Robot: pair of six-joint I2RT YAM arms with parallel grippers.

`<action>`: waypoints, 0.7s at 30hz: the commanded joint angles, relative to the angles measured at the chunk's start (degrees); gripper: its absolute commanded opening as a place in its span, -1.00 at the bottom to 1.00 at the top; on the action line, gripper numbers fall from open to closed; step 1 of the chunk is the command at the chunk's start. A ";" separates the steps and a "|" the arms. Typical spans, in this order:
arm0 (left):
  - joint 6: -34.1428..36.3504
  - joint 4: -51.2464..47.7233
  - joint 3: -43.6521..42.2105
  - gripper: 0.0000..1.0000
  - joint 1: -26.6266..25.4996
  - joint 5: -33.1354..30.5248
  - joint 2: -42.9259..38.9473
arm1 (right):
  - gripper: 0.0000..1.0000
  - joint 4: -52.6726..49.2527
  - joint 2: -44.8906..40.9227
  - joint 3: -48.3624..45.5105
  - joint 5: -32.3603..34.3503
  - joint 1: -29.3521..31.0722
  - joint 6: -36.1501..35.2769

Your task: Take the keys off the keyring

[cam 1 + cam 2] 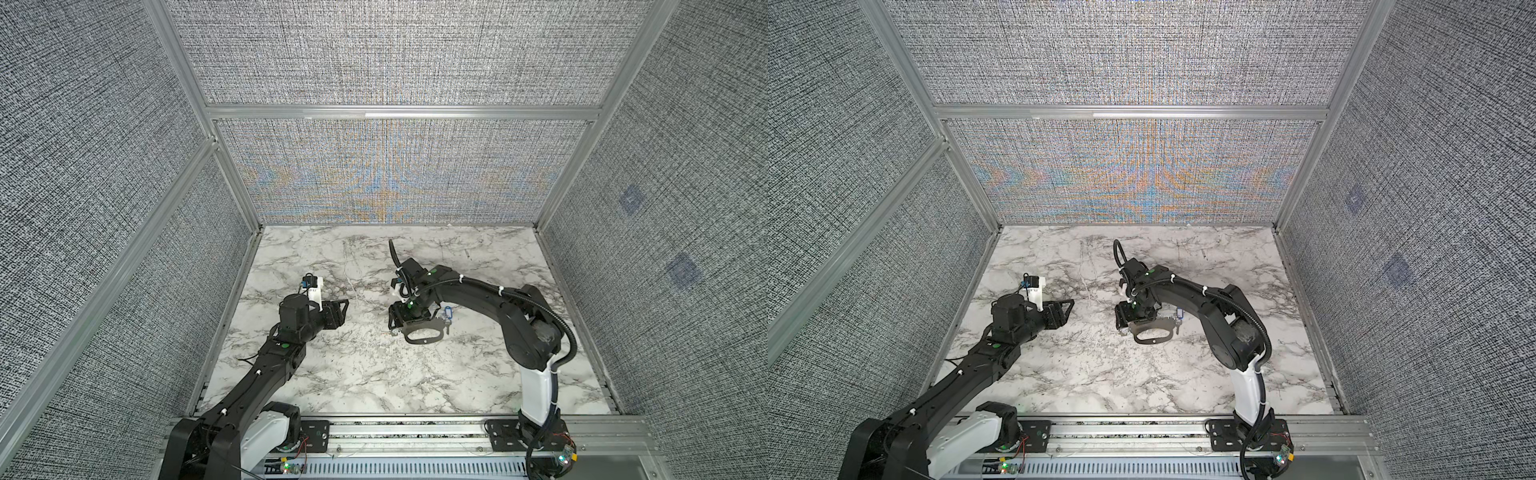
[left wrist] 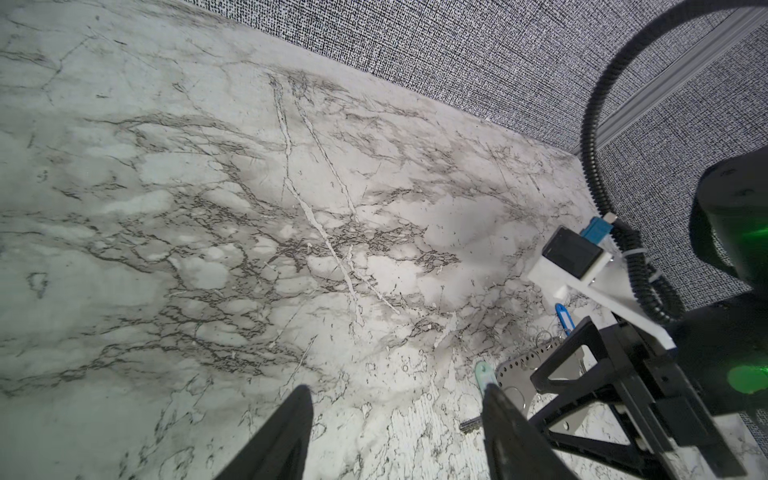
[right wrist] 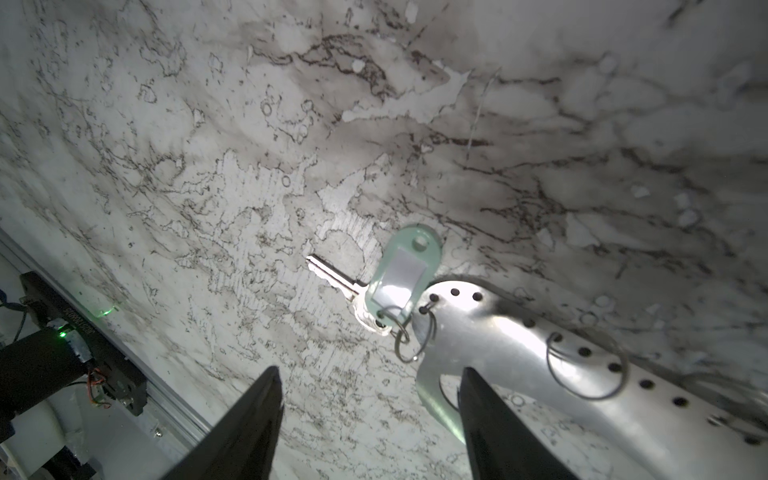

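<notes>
Plate shiny perforated metal; key silvery metal; tag translucent plastic; table marble-look.

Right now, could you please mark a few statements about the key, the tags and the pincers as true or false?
1. Both pincers are open: true for the left pincer and the right pincer.
2. The key lies loose, apart from any tag: false; it is linked to the green tag.
3. The left pincer holds the blue tag: false; it is empty, and the tag lies beside the plate.
4. The plate has small holes along its edge: true.
</notes>
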 commanded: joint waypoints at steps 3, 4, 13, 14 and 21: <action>0.30 -0.80 -0.42 0.34 -0.02 -1.06 -0.47 | 0.39 -3.38 1.97 2.21 -1.55 0.23 -1.68; 0.30 -0.83 -0.44 0.35 0.02 -1.07 -0.58 | 0.39 -3.69 2.45 2.76 -1.78 0.26 -1.86; 0.73 -1.52 -0.61 0.36 0.01 -1.51 -1.13 | 0.40 -6.11 6.14 8.65 -3.75 1.37 -5.32; 0.82 -1.53 -0.61 0.36 0.01 -1.59 -1.13 | 0.40 -6.41 6.61 9.32 -3.79 1.54 -5.61; 1.50 -2.52 0.09 0.36 0.00 -1.63 -1.00 | 0.38 -6.76 4.98 9.88 1.41 1.98 -5.05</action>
